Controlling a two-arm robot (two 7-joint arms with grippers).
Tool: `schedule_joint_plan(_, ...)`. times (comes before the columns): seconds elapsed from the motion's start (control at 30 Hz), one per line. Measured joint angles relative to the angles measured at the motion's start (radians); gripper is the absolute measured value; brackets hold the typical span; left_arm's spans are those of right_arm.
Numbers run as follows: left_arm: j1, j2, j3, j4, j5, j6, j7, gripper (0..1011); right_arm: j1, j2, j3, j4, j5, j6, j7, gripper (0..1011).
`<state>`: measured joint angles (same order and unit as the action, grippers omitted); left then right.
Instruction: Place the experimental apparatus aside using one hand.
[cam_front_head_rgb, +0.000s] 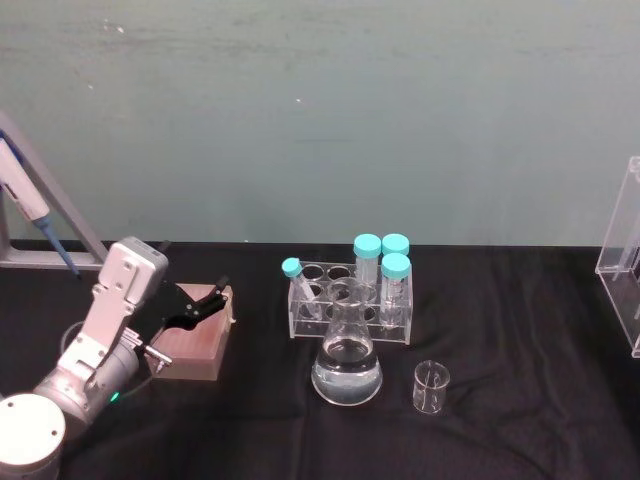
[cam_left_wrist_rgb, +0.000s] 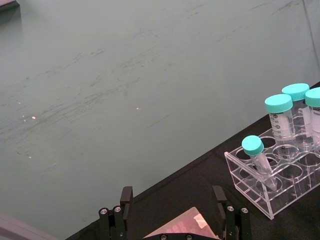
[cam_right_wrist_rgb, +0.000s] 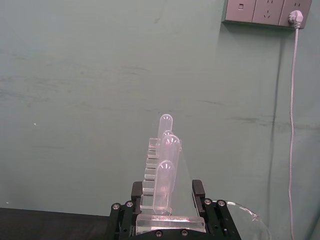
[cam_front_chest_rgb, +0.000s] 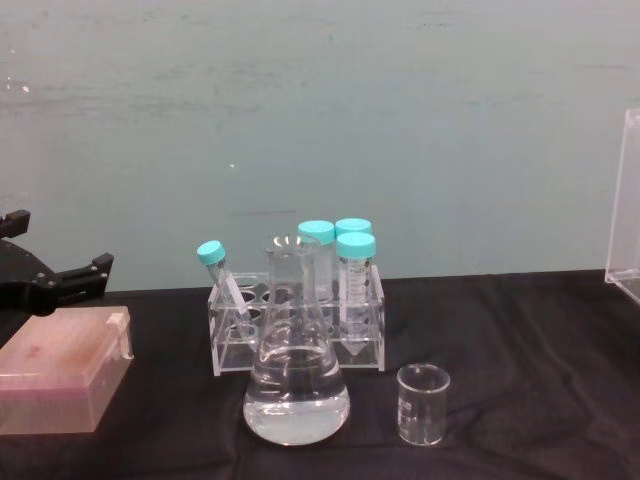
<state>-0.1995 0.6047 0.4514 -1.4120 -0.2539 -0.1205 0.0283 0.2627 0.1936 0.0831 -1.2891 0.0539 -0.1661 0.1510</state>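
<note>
Clearly, the clear stand with its row of upright round-ended tubes sits between the fingers of the right gripper, which press against both its sides in a firm clasp. From the head, another clear item shows at the table's right edge, well apart from the other glassware.

The flask, partly filled with clear liquid, stands near the middle of the front edge. The small beaker stands just beside it on the right, not touching. The beaker's printed scale is too fine to read.

Just behind the flask is a tube rack with four teal-capped tubes, one leaning at its left end. Their printed markings are too small to read.

Toward the left edge, the left gripper hangs over a pink box with its fingers spread apart, holding nothing, well away from the stand.

A white socket strip with one plug in it is on the green wall.
</note>
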Motion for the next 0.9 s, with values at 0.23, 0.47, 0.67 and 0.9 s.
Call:
schedule_joint_plan(0.23,0.000,0.000,0.000,0.000,0.000,0.000,0.000,1000,0.011,0.009,0.006,0.020,0.013,-0.002,0.012,599)
schedule_joint_plan(0.47,0.000,0.000,0.000,0.000,0.000,0.000,0.000,1000,0.020,0.016,0.009,0.036,0.023,-0.002,0.020,599)
schedule_joint_plan(0.67,0.000,0.000,0.000,0.000,0.000,0.000,0.000,1000,0.024,0.020,0.009,0.046,0.031,-0.002,0.026,599)
schedule_joint_plan(0.9,0.000,0.000,0.000,0.000,0.000,0.000,0.000,1000,0.025,0.022,0.009,0.051,0.039,0.005,0.028,599)
